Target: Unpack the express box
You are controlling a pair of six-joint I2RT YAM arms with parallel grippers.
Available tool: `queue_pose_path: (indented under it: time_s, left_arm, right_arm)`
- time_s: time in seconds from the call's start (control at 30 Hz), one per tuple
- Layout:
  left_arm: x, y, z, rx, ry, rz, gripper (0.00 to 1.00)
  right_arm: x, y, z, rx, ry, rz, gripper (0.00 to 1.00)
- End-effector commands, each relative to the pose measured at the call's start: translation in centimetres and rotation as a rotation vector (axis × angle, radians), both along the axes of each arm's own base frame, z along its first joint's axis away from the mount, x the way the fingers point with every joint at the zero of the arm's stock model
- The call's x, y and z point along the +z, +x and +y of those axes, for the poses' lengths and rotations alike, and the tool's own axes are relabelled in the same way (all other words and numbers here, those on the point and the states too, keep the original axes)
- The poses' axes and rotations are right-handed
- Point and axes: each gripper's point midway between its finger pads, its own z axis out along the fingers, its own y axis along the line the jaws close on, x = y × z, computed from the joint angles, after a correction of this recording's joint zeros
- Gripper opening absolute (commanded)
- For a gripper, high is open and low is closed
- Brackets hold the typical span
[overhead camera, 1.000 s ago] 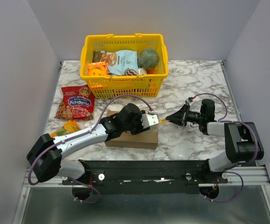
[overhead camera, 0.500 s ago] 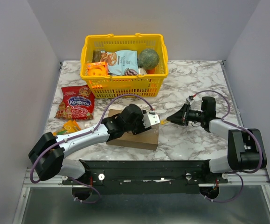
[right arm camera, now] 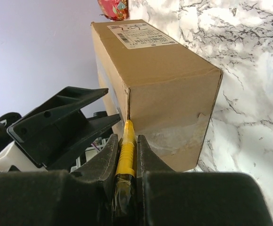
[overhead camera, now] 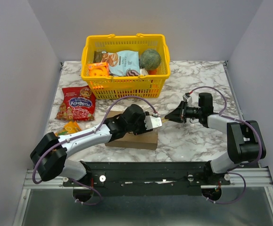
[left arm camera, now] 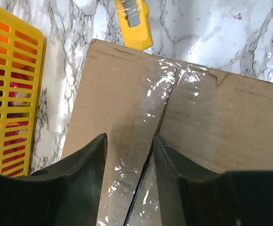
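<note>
The express box [overhead camera: 135, 140] is a brown carton lying near the table's front edge. Its top [left arm camera: 122, 99] carries clear tape over a seam that shows as a dark slit. My left gripper [left arm camera: 129, 139] stands open just over that top, one finger on each side of the slit, holding nothing. In the overhead view it [overhead camera: 151, 123] sits at the box's right end. My right gripper [right arm camera: 126, 139] is shut on a yellow utility knife [right arm camera: 126, 155]. The knife's tip meets the top edge of the box's end face [right arm camera: 174, 94]. The knife [left arm camera: 133, 19] also shows beyond the box's end.
A yellow basket [overhead camera: 125, 85] filled with groceries stands at the back. A red candy bag [overhead camera: 76, 103] and an orange packet [overhead camera: 69, 128] lie left of the box. Marble table [overhead camera: 197, 80] stretches to the right.
My right gripper with the knife has shifted a little left and away from me, closer to the box's end. The left gripper has hardly moved.
</note>
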Motion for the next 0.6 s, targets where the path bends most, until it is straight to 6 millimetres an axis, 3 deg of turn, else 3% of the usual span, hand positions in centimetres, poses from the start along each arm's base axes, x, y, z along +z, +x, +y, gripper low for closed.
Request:
queue_pose_path:
  time_s: [0.0, 0.17, 0.33, 0.47, 0.57]
  left_arm:
    - [-0.2, 1.2, -1.6, -0.003, -0.002, -0.018, 0.52]
    - [-0.7, 3.0, -1.8, 0.090, 0.022, 0.006, 0.50]
    - [0.2, 6.0, -1.3, 0.252, -0.010, 0.022, 0.40]
    - [0.6, 6.6, -1.3, 0.294, -0.028, 0.016, 0.29]
    - [0.8, 6.7, -1.1, 0.307, -0.033, 0.010, 0.26]
  right_arm:
    - [0.2, -0.3, 0.8, 0.045, 0.004, -0.024, 0.00]
    - [-0.4, -0.7, 0.8, 0.045, -0.002, 0.009, 0.01]
    - [-0.6, -1.9, 0.2, 0.001, -0.050, 0.053, 0.00]
    - [-0.1, -1.7, 0.1, 0.007, -0.049, 0.057, 0.00]
    - [-0.6, -2.4, 0.1, 0.014, -0.037, 0.121, 0.00]
